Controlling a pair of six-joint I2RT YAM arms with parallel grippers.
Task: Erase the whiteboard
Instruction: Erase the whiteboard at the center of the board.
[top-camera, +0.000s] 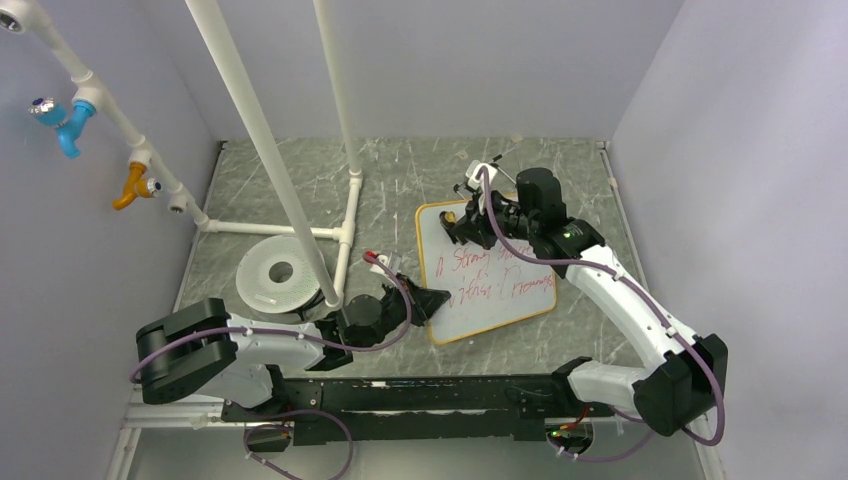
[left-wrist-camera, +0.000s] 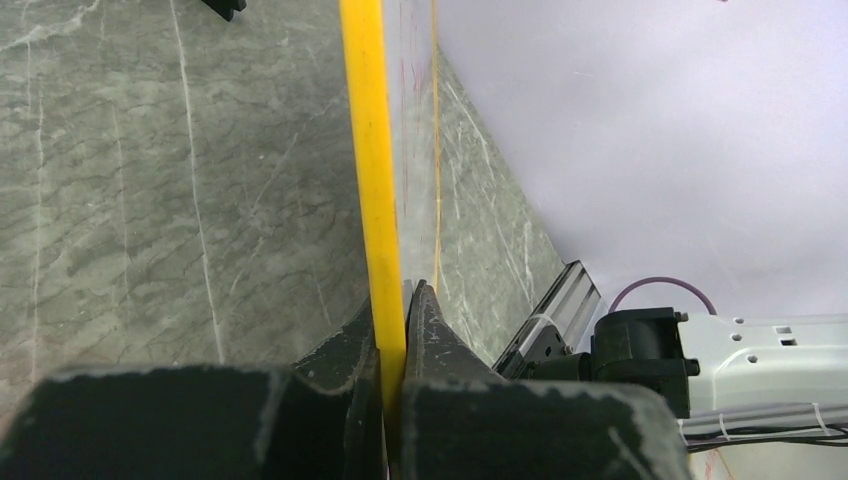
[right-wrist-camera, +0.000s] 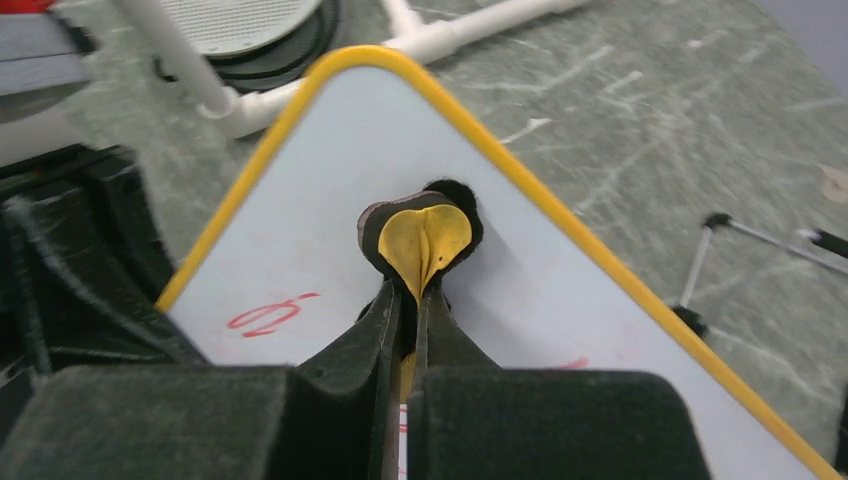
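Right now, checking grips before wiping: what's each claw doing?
Left claw: closed on the whiteboard edge.
Right claw: closed on a yellow-and-black pad.

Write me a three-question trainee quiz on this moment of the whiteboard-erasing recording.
1. True or false: the left pincer is shut on the framed edge of the whiteboard.
2. What does the right pincer hold? A) a folded yellow pad B) a red marker C) nothing
3. Fill in: the writing on the board is ___ in colour.
Key: 1 true; 2 A; 3 red.
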